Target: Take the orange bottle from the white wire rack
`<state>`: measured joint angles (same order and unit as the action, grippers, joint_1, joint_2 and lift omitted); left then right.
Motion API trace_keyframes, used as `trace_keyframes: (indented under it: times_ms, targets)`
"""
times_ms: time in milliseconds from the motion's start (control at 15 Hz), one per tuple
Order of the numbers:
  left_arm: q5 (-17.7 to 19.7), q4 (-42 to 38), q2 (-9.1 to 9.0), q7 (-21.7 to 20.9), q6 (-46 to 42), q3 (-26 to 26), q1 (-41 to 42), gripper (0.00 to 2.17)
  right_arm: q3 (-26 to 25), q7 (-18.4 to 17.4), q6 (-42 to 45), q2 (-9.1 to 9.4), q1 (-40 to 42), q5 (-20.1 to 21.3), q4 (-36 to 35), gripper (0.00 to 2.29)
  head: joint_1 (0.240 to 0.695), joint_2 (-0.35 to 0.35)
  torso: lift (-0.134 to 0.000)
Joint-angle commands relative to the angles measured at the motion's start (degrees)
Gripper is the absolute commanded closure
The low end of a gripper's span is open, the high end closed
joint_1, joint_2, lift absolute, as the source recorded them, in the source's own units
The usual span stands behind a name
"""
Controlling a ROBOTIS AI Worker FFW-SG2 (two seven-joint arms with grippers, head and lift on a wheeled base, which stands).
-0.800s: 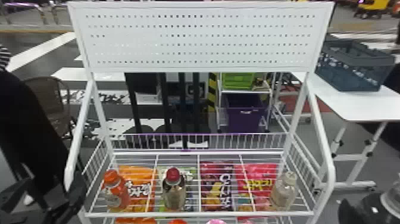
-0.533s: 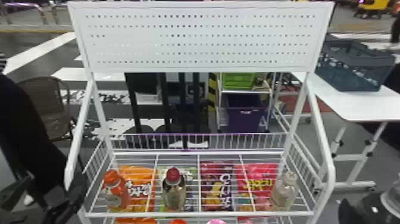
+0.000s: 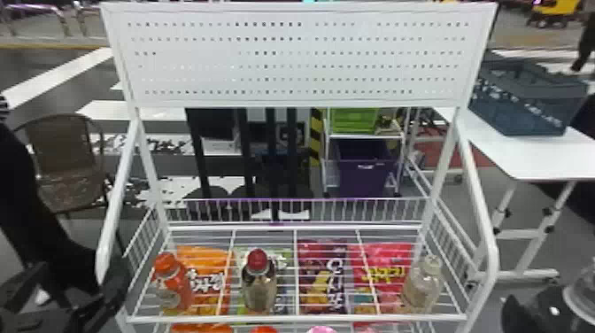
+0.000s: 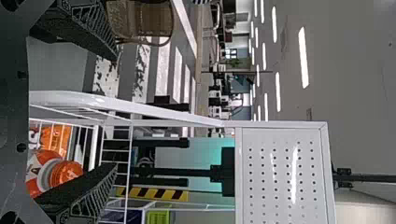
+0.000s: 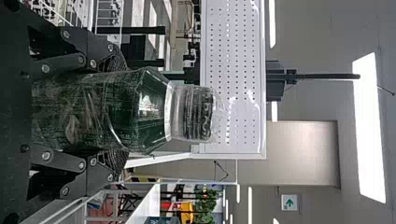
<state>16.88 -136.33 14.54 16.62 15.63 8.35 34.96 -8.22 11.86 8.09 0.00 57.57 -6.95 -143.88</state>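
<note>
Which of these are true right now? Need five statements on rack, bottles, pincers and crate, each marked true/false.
1. The orange bottle stands on the rack. True.
2. The left pincer is shut on it. False: its fingers are apart, not gripping it.
3. The red-capped bottle is right of the orange one. True.
4. The right pincer is empty. False: it holds a see-through bottle.
5. The blue-grey crate is on a white table. True.

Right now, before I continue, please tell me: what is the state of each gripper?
Left gripper: open, holding nothing.
Right gripper: closed on a clear bottle.
</note>
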Motion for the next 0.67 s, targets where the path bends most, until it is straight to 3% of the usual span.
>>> trace_keyframes:
  times_ms: [0,267,400,600]
  targets:
    - [0.17,2.29,-0.48,0.17,-1.96,-2.11,0.82,0.09,-0.05,0.0,-0.67,0.05,-0.36,0.1,0.09,1.01,0.499,0.0,0.0]
    - [-0.27,16.44,-0.74,0.17,-23.41,-12.39,2.13,0.08,-0.05,0.0,-0.84,0.05,-0.8,0.01,0.53,1.01,0.499,0.0,0.0]
    - [-2.46,23.74,-0.74,0.96,-35.18,-17.31,1.52,0.08,-0.13,0.0,-0.84,0.05,-0.89,0.01,0.88,1.01,0.499,0.0,0.0]
    - [-3.25,34.02,-0.74,1.49,-45.73,-21.18,-1.73,0.08,-0.22,0.0,-0.67,0.05,-0.89,-0.08,1.32,1.01,0.499,0.0,0.0]
